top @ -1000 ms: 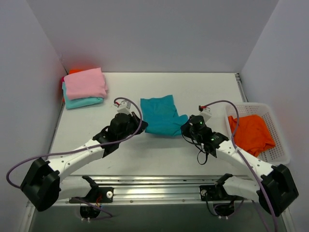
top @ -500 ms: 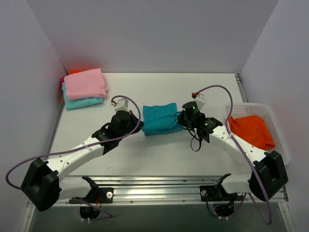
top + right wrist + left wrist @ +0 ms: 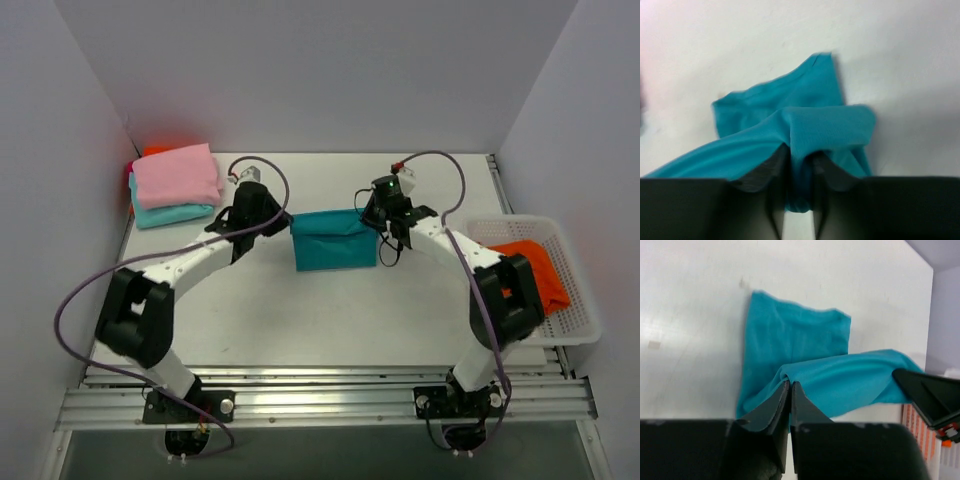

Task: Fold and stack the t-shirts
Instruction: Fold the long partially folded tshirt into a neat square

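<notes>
the white bench (image 3: 300, 330) is seen from above, both arms reaching out from its near edge to its middle. at the right edge a white mesh basket (image 3: 583, 300) is set, and a bright orange t-shirt (image 3: 535, 268) is left crumpled inside it. in the far left corner a folded stack is found: a pink t-shirt (image 3: 177, 173) is laid on a pale aqua t-shirt (image 3: 170, 213), and a sliver of orange is glimpsed behind them, too little to be named.

the deep teal t-shirt (image 3: 335, 245) is placed at the middle of the bench, partly folded. its long axis is run left to right, parallel to the far edge, directly between the two grippers. a lower layer is spread flat on the bench, while an upper fold is raised and stretched from one gripper to the other.

the left gripper (image 3: 790, 385) is clenched on the left end of that fold, and the right gripper (image 3: 799, 150) is clamped on the right end, cloth bunched between its jaws.

the fold is judged not yet laid down. since the stack lies to the far left, the left arm is judged the nearer for the later carry.
</notes>
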Tool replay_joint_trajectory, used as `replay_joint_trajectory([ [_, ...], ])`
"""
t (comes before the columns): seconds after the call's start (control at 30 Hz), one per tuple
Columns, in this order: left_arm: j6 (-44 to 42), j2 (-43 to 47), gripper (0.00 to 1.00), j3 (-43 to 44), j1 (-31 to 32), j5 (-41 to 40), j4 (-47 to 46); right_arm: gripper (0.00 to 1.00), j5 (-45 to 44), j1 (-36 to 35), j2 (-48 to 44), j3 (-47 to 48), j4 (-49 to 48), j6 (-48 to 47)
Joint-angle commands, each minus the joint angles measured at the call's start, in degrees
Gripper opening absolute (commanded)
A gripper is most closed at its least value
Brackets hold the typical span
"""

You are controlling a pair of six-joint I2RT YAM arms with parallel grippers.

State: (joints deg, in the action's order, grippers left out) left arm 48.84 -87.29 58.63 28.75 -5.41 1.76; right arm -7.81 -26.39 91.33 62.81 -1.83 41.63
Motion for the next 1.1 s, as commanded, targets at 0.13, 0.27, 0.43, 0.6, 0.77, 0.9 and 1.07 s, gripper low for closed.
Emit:
replay_joint_trajectory([
  [0.13,-5.6,-43.1,0.87,52.1,-13.4,16.0,15.4,1.0,-2.0,12.4,46.3,61.8,20.2,-4.4],
  [0.27,-6.8,-59.6,0.92,93.8,-15.8,16.9,32.8,1.0,-0.9,13.6,53.7,82.9,31.1,-2.3],
  [0.43,-10.6,-48.5,0.92,80.6,-16.9,16.6,27.4,1.0,-4.4,11.4,27.2,43.8,4.5,-2.5],
  [0.6,-12.6,-29.9,0.92,45.3,-16.9,12.5,14.7,1.0,-3.0,10.7,17.7,26.9,0.4,-3.7],
  [0.77,-11.1,-18.4,0.91,21.2,-15.9,11.6,0.8,1.0,-3.4,10.7,11.9,17.0,-2.7,-3.7],
  [0.9,-8.9,-16.6,0.92,7.5,-15.7,13.9,-12.0,1.0,-3.3,10.7,8.0,10.8,-4.3,-3.9],
  [1.07,-6.4,-22.0,0.94,1.6,-15.4,17.9,-19.9,1.0,-2.4,11.3,8.4,9.5,-5.1,-3.8],
])
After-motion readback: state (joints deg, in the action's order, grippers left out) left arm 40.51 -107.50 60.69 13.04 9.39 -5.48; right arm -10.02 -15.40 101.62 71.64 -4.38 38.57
